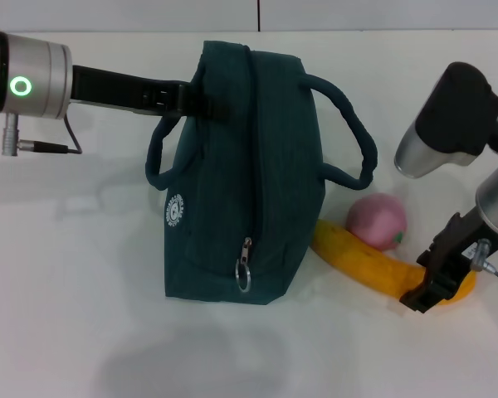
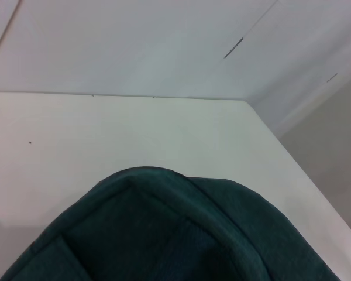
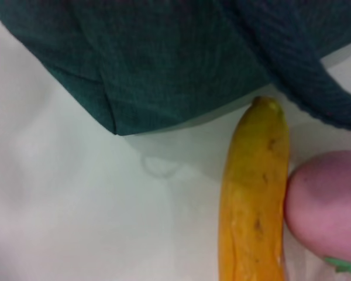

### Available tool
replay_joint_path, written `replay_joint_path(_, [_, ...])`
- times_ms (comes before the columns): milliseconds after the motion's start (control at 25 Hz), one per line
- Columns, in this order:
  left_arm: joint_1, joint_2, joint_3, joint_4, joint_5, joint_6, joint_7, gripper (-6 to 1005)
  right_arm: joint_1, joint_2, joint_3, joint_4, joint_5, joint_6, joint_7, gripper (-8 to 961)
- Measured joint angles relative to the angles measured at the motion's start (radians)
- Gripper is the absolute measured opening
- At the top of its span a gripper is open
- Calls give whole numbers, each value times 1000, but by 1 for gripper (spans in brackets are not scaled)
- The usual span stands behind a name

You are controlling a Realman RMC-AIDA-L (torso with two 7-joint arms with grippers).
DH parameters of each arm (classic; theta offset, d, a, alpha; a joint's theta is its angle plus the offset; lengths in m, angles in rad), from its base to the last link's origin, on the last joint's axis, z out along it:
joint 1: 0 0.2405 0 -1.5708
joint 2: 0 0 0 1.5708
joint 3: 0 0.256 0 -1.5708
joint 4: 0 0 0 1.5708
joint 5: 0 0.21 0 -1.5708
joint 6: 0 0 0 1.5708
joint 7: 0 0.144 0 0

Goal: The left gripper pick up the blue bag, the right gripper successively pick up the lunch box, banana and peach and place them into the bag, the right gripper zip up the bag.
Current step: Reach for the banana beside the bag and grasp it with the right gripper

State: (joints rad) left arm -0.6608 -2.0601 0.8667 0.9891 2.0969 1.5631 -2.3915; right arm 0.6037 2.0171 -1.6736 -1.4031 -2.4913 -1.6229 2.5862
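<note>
The bag stands upright at the middle of the white table, its zipper pull hanging at the near end and its two handles looping out to 9 and 3 o'clock. The left gripper reaches in from 9 o'clock and meets the bag's far top corner; whether its fingers are clamped there I cannot tell, since the left wrist view shows only the bag's rounded top and the table edge beyond. Bare table lies open at 6 to 9 o'clock of the bag. At 4 o'clock the banana lies with one tip tucked against the bag's base, and the peach touches its far side, under the right handle. The right gripper sits over the banana's outer end at 4 o'clock; its finger state cannot be told either.
</note>
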Motion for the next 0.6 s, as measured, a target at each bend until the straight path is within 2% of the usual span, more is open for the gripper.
replay_joint_path(600, [1, -1, 0, 0, 0, 0, 0, 56, 8, 0, -57, 10, -23, -6, 0, 617])
